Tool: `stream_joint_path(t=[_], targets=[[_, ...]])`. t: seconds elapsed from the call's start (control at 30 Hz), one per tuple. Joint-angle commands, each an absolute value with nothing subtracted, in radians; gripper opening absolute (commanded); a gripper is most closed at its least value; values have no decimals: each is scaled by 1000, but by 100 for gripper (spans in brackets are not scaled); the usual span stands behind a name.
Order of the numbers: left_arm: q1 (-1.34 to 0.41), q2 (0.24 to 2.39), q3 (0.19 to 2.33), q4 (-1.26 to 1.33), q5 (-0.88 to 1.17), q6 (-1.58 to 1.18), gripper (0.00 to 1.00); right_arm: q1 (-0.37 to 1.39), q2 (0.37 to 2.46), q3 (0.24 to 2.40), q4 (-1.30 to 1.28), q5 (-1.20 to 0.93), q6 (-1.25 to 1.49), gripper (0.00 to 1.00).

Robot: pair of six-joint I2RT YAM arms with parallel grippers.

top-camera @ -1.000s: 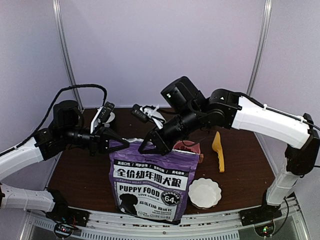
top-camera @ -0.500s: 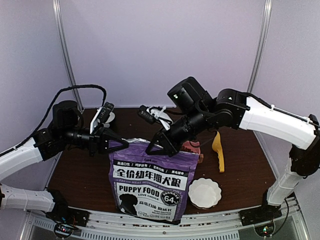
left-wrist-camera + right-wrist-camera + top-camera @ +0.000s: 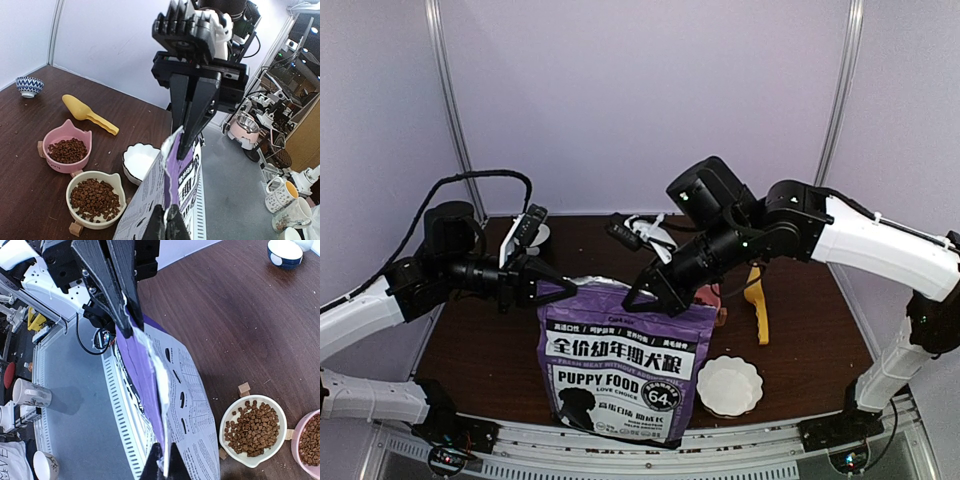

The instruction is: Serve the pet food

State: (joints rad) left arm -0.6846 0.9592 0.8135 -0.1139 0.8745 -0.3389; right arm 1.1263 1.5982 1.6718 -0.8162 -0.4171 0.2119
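Fingertips of left gripper (image 3: pixel 568 290) and right gripper (image 3: pixel 634 297) pinched tight onto top edge, near left corner and at middle, of upright purple printed bag (image 3: pixel 620 370), lettered "PUPPY FOOD", "LOVE CHOICE", "64%". Behind it, reddish-brown kibble pellets (image 3: pixel 94 196) heaped in round cream bowl (image 3: pixel 93 224) and pink cat-eared bowl (image 3: pixel 65 165).

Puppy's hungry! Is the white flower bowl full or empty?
Empty. The white flower bowl shows bare white inside, unlike the pink bowl and cream bowl, which hold kibble.
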Motion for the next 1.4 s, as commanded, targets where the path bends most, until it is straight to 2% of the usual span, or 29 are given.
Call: stream_joint_path(t=[0.0,0.2,0.3,0.47,0.5,0.57,0.87,0.93,1.03,1.17,1.37], targets=[[-677,918,822,-46,877,-334,0,1118,1558,1637,-889,-368,209,0],[-677,913,821,-46,871,-336,0,1117,1546,1636,-902,-345,212,0],[-676,913,821,-45,869,-336,0,1118,1530,1622,-917,-330,216,8],[-676,915,821,-41,869,-336,0,1118,1505,1594,-929,-312,222,10],[-676,913,821,-42,870,-336,0,1117,1502,1590,-930,-310,222,10],[-676,913,821,-40,869,-337,0,1117,1498,1583,-928,-311,221,0],[-676,904,816,-40,865,-340,0,1117,1479,1569,-917,-304,220,0],[-677,902,816,-38,863,-342,0,1118,1476,1566,-933,-293,220,6],[-677,902,815,-38,863,-342,0,1118,1463,1549,-943,-281,223,9],[-676,902,815,-33,863,-344,0,1118,1440,1522,-940,-272,224,0],[-676,901,815,-29,862,-347,0,1118,1421,1501,-921,-270,225,0]])
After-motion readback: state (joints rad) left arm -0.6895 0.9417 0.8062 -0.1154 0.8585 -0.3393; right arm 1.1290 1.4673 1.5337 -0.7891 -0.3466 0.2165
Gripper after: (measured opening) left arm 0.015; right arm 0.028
